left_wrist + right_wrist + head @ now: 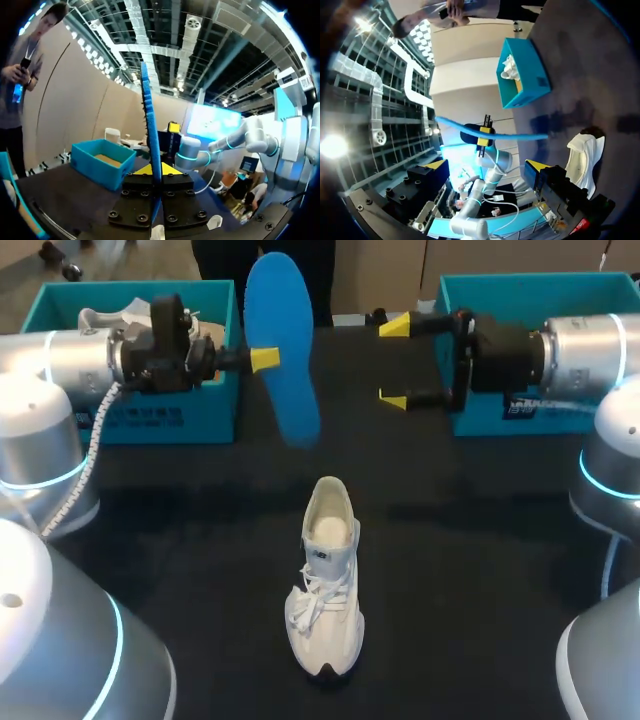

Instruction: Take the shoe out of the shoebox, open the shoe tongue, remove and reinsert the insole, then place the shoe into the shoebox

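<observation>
Silver arms [60,358] with glowing cyan rings [35,483], black wrists [165,340]

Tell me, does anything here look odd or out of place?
Only the blue insole: it is out of the shoe, held up in the air by the left jaws. The shoe stands upright on the table; nothing looks spilled or damaged.

left arm [70,355] coming in level from the left side, left gripper [262,360] pinched tight on the blue insole [282,340], held up off the table, right arm [580,350] level from the right side, right gripper [393,362] pointing back at the left one, yellow-tipped fingers spread wide apart
</observation>
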`<state>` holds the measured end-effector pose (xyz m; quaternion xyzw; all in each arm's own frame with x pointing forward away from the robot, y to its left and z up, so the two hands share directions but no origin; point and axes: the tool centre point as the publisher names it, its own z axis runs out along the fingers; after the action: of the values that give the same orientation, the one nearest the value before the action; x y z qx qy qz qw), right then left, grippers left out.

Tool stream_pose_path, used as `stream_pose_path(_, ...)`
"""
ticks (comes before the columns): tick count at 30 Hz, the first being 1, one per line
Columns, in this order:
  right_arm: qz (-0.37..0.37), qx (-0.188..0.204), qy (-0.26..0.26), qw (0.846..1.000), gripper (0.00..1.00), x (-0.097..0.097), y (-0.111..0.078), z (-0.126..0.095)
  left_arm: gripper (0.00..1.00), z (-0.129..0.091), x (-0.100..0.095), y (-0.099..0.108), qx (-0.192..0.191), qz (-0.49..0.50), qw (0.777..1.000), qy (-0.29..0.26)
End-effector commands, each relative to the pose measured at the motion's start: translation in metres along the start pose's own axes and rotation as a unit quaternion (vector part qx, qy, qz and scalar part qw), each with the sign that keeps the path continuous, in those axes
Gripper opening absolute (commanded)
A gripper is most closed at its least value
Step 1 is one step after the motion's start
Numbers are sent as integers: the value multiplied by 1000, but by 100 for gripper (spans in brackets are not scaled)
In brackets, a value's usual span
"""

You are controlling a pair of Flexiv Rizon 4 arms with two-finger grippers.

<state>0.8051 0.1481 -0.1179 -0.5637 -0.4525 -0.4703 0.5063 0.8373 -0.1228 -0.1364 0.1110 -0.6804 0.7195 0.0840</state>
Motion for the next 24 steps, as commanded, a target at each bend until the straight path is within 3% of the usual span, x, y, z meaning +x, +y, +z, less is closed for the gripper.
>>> stream_pose_path(1, 4, -2, 18, 1000, 100, -3, -5, -3, 0, 4, -2, -7, -11, 121, 993, 5)
stream_pose_path(3, 9, 2, 26, 1000, 100, -4, -6, -4, 0, 4, 2, -10, -25, 167, 986, -8)
stream_pose_path(17, 9, 2, 26, 1000, 100, -4, -6, -4, 0, 4, 2, -10, -25, 167, 986, -8)
stream_pose_path(20, 9, 2, 26, 1000, 100, -4, -6, -4, 0, 1, -4, -9, -2, 271, 963, 4)
stream_pose_path(22, 9, 2, 26, 1000, 100, -4, -6, -4, 0, 3, -6, -7, -8, 328, 944, 11)
stream_pose_path(24, 9, 2, 26, 1000, 100, -4, -6, -4, 0, 3, -6, -2, -12, 425, 905, 29)
